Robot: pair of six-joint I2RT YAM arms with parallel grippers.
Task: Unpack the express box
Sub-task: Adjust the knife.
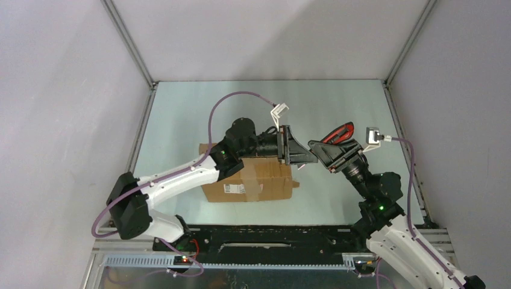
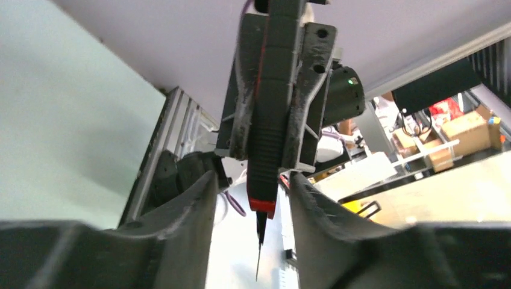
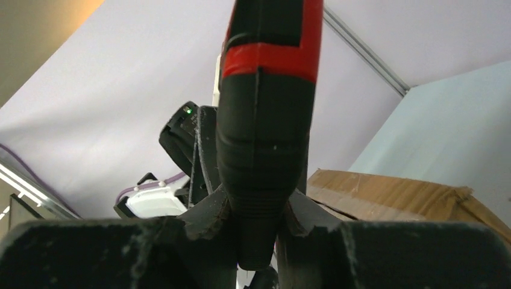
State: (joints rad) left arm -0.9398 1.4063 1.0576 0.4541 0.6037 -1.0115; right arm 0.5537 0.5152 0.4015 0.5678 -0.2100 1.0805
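Note:
The express box (image 1: 265, 177), a brown carton with a white label on its near side and taped top flaps, lies at the table's middle left. Its top also shows in the right wrist view (image 3: 391, 192). My right gripper (image 1: 320, 152) is shut on the red-and-black utility knife (image 1: 338, 133), holding it in the air right of the box. In the right wrist view the fingers (image 3: 211, 211) clamp the knife's handle (image 3: 265, 120). My left gripper (image 1: 306, 158) is open above the box's right end, facing the knife. In the left wrist view the knife (image 2: 268, 150) points its thin blade down between my open fingers (image 2: 193, 205).
The grey enclosure walls and metal frame rails (image 1: 129, 42) bound the pale green table (image 1: 337, 102). The black base rail (image 1: 271, 235) runs along the near edge. Purple cables (image 1: 232, 96) loop above the left arm.

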